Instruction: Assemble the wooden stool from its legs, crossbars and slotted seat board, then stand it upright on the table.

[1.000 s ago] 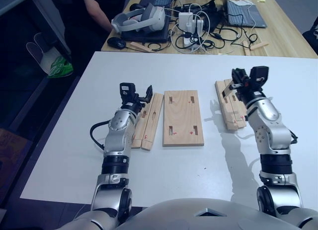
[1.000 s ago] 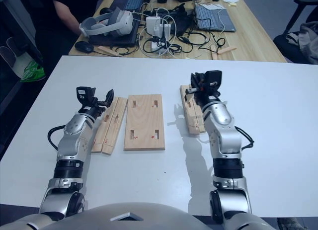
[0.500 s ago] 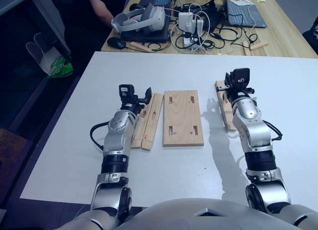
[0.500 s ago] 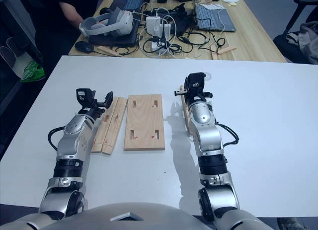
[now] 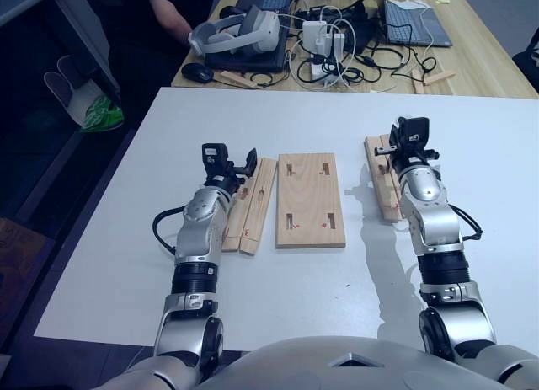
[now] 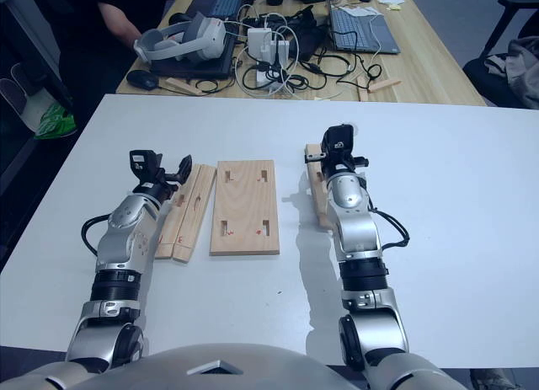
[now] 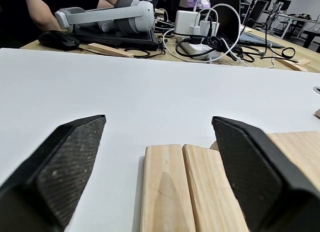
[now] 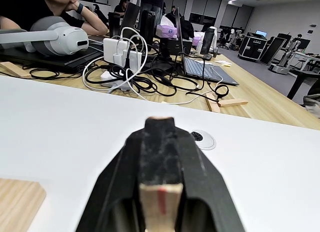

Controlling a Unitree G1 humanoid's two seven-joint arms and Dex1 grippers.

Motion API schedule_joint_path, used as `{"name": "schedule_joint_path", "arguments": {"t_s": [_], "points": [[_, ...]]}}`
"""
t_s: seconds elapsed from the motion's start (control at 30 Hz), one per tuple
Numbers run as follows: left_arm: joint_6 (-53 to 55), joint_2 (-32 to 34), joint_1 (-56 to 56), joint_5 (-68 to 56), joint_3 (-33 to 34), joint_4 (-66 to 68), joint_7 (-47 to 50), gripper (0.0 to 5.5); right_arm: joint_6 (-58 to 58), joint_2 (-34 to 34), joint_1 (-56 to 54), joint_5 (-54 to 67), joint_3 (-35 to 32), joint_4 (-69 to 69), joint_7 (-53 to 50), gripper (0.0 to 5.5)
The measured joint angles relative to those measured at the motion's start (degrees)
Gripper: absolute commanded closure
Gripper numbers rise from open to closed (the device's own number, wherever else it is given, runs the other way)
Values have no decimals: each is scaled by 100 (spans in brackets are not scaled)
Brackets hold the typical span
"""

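Pale wood lies in three groups on the white table (image 5: 278, 289). In the middle is the flat rectangular wooden seat board with four slots (image 5: 310, 200), lying flat with its long side running near to far. Just left of it, a bundle of long pale wooden bars (image 5: 255, 206) lies side by side, slanted to the seat board with a gap between that widens toward the near end. To the right of the seat board and apart from it, a second group of pale wooden bars (image 5: 384, 186) lies at a slight angle.

The left gripper (image 7: 159, 152) sits low at the far end of the left bundle. Its two black ribbed fingers (image 7: 70, 167) are spread wide, with the ends of two bars between them. The right gripper (image 5: 410, 140) is above the far end of the right group, and its fingers are pressed together on a thin pale wooden strip with a red mark on its end (image 8: 159, 202). Whether that strip is off the table cannot be told.

Beyond the table's far edge stands a light wooden desk (image 5: 480, 61) carrying a white and grey headset (image 5: 240, 32), a black mouse (image 5: 198, 72) and a tangle of black and white cables (image 5: 337, 57).
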Motion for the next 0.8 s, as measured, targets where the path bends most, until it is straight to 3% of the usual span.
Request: {"name": "schedule_joint_path", "arguments": {"t_s": [0.8], "points": [[59, 21, 6, 1, -33, -21, -87, 158, 194, 217, -6, -9, -125, -49, 86, 511]]}}
